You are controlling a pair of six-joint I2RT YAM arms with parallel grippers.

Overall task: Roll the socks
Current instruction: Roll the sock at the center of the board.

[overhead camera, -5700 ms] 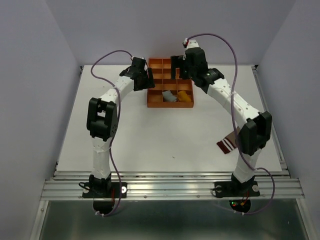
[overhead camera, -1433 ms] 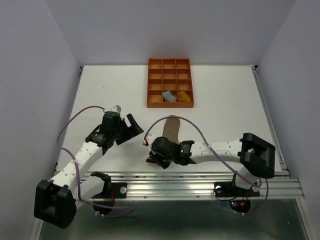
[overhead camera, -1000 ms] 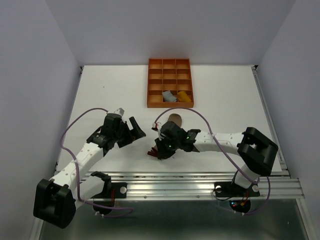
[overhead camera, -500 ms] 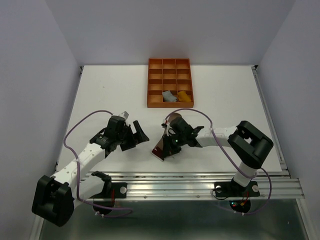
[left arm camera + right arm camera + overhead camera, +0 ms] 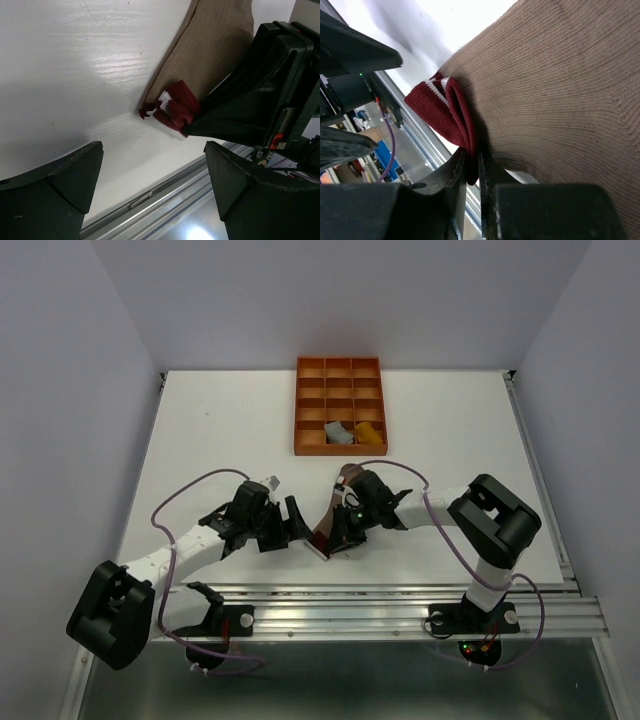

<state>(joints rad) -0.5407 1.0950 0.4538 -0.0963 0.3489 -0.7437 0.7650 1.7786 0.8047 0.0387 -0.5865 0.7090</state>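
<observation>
A taupe-brown sock (image 5: 333,512) lies near the table's front edge, its maroon-and-white cuff (image 5: 321,544) toward the rail. My right gripper (image 5: 474,170) is shut on the folded cuff (image 5: 445,110), and the sock's body (image 5: 560,85) spreads away from the jaws. My left gripper (image 5: 292,524) stands open just left of the cuff (image 5: 172,107), low over the table, with nothing between its fingers (image 5: 65,185). A grey sock (image 5: 338,433) and a yellow sock (image 5: 370,432) sit rolled in the orange tray.
The orange compartmented tray (image 5: 318,390) stands at the back centre of the white table. The metal rail (image 5: 340,602) runs along the front edge, close to both grippers. Purple cables loop off both arms.
My left gripper has come forward, close to the sock's cuff. My right gripper has turned, come down and closed on the cuff, bunching the sock up.
</observation>
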